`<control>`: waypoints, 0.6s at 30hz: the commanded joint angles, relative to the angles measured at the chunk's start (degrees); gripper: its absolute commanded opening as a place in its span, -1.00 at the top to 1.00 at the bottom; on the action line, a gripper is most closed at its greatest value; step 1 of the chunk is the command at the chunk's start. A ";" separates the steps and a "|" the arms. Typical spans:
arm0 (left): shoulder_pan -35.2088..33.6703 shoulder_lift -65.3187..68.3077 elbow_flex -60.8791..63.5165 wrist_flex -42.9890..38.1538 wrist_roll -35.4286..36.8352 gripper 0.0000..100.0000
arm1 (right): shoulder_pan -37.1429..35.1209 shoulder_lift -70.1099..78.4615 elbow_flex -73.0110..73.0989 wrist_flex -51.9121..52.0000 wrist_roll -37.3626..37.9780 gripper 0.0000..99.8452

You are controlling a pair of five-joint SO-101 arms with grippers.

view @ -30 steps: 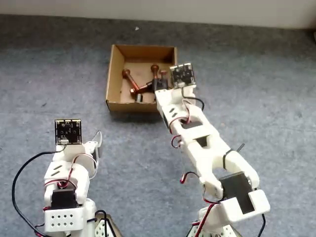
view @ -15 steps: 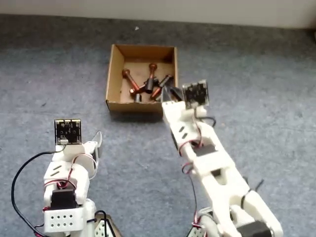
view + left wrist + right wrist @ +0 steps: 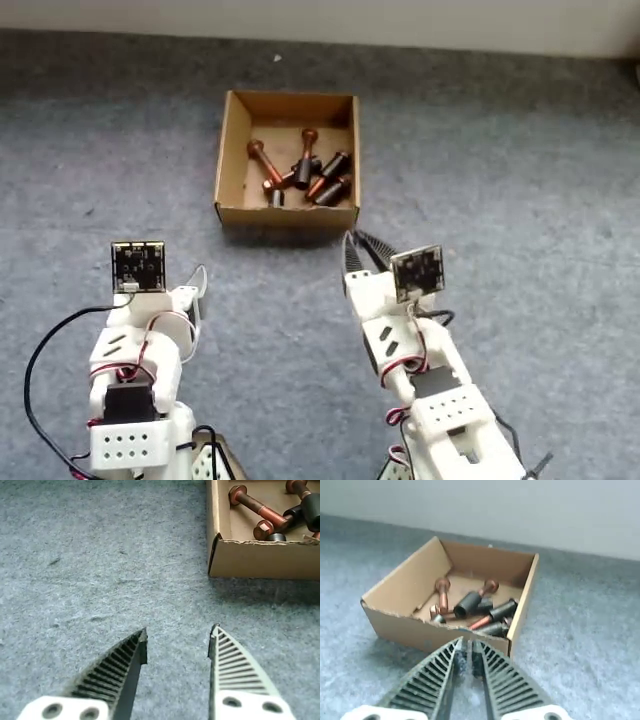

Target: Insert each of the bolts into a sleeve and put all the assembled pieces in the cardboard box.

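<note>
- Now we see bolts (image 3: pixel 262 160) and sleeves (image 3: pixel 335 163) lying together inside the cardboard box (image 3: pixel 285 213) on the table (image 3: pixel 520 160).
- Our left jaws stand apart, empty, near the box.
- Our right jaws are together, empty, just before it.

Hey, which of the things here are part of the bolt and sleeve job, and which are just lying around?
Part of the job:
cardboard box
copper bolts, lying in the box
dark sleeves, on bolts in the box

Just there:
grey carpet
pale wall
</note>
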 commanded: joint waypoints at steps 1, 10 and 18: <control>-0.40 -0.04 1.45 0.09 -0.62 0.57 | 1.36 -6.55 7.08 1.45 0.70 0.99; -0.40 -0.04 1.45 0.09 -0.62 0.57 | 8.13 -21.41 8.31 20.53 0.44 0.99; -0.40 -0.04 1.45 0.09 -0.62 0.57 | 9.27 -34.68 8.22 45.32 0.35 0.99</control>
